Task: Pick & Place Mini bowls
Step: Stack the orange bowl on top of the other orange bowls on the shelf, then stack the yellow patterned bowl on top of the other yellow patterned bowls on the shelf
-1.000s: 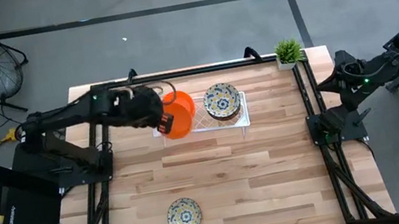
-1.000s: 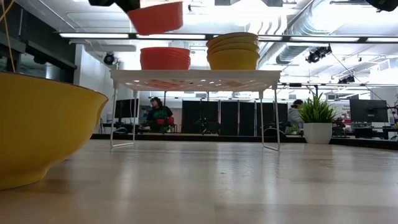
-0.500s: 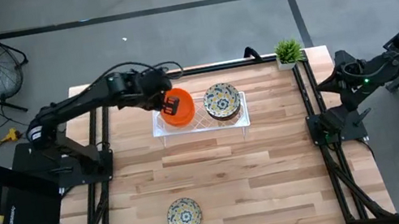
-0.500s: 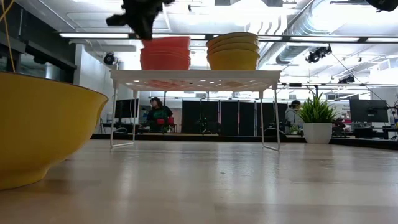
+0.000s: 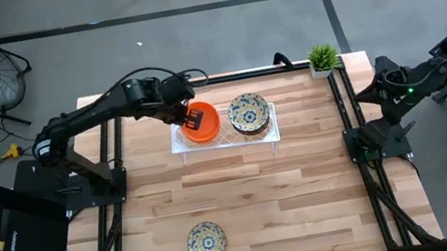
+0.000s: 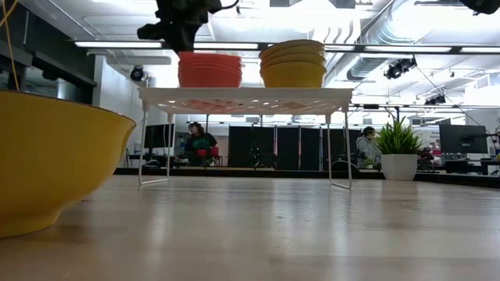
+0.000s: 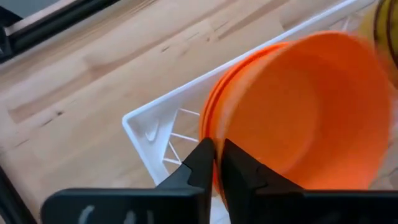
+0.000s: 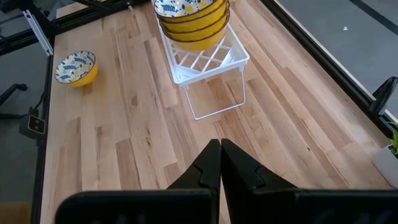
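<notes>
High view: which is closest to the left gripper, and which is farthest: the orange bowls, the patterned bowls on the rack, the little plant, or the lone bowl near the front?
From the left gripper:
1. Orange bowls, right at the gripper, on the rack's left end.
2. Patterned bowls, on the rack's right end.
3. Lone bowl, near the front edge.
4. Little plant, at the back right corner.

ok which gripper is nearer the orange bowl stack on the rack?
Left. The left gripper is right at the orange bowl stack, its fingers on the top bowl's rim. The right gripper is parked off the table's right side.
</notes>
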`<state>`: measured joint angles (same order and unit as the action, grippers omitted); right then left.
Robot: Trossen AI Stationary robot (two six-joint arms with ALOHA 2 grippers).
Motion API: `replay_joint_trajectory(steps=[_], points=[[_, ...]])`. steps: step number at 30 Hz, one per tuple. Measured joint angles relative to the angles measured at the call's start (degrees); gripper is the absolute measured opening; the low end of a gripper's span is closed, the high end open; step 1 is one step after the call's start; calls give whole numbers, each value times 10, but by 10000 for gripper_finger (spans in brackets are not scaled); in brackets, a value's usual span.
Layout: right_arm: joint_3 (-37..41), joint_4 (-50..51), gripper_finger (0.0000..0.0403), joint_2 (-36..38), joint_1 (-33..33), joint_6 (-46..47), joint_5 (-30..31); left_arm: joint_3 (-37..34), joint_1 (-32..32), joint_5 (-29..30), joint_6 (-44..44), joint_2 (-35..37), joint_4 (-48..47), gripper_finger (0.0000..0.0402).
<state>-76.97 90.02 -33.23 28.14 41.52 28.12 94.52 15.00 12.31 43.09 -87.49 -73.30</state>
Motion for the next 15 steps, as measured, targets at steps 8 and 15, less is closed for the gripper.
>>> replay_joint_trajectory(steps=[8, 15], points=[[0, 0, 0, 0, 0, 0, -8, 0, 0, 2, -20, 0, -1, 97], [0, 0, 0, 0, 0, 0, -9, 0, 0, -9, -24, 0, -1, 177]])
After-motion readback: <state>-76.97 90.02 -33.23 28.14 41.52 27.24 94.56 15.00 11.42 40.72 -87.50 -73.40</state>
